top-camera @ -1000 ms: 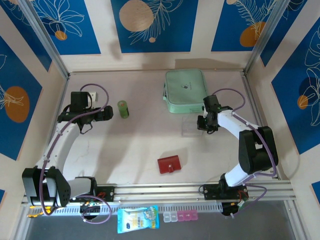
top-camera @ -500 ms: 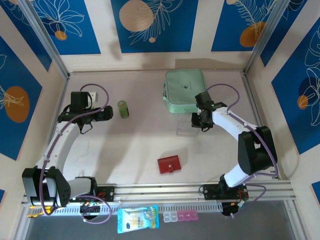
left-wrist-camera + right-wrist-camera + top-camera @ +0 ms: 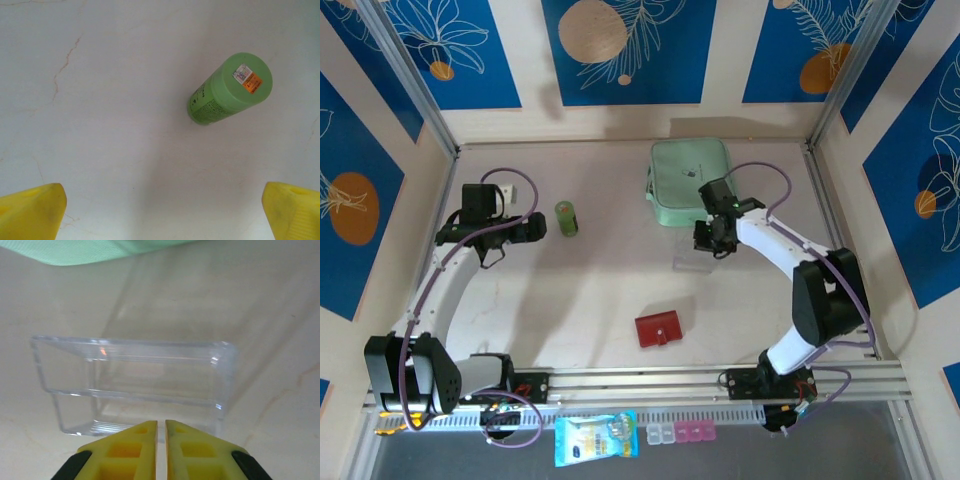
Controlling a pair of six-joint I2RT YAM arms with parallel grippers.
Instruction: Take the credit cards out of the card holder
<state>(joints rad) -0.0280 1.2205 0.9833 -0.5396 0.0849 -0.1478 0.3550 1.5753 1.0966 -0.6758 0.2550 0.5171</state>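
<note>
Change since the earlier view: the right arm has swung left towards the mint-green zip pouch [image 3: 688,182], and the clear plastic box [image 3: 688,263] has slid a little left with it. Right gripper [image 3: 161,427]: yellow fingers drawn almost together, one thin slit between them, set over the near wall of the clear plastic box; they hold nothing. The box lies just in front of the pouch's near edge, open side up. Left gripper [image 3: 162,212]: jaws spread to their widest, nothing between them, hanging over bare table [image 3: 600,280]. Green cylindrical bottle [image 3: 230,90]: on the table beyond the left fingertips, clear of both, an orange and white sticker on its end. Card holder [image 3: 658,329]: dark red, closed, lying flat near the front middle of the table, well apart from both grippers.
</note>
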